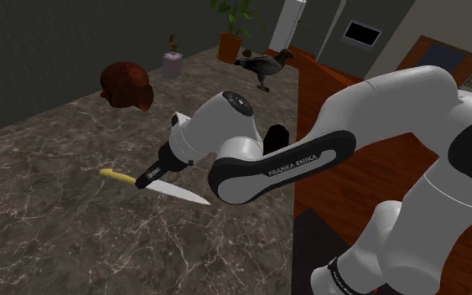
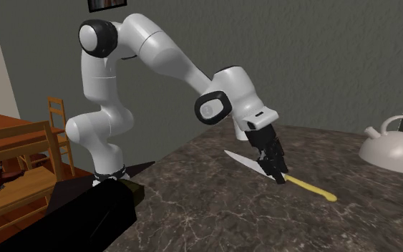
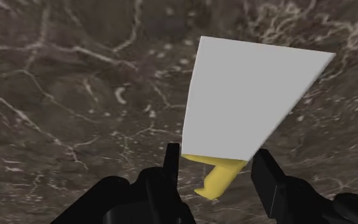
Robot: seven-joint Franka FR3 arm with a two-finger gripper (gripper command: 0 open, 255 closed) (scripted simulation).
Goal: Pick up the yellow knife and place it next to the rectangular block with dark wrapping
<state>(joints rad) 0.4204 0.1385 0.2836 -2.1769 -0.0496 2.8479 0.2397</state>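
Note:
The knife has a yellow handle and a pale grey blade. It stretches across the dark marble counter. My black gripper is shut on the knife where blade meets handle. In the second exterior view the gripper points down at the counter. The blade runs toward the arm's base and the yellow handle runs away from it. In the wrist view the wide blade sits between my two fingers, which press its edges. The yellow handle shows just below it.
A dark red rounded object sits at the counter's far side, and a small dark thing is half hidden behind the arm. A white kettle stands beyond the handle. A wooden table and chair stand off the counter.

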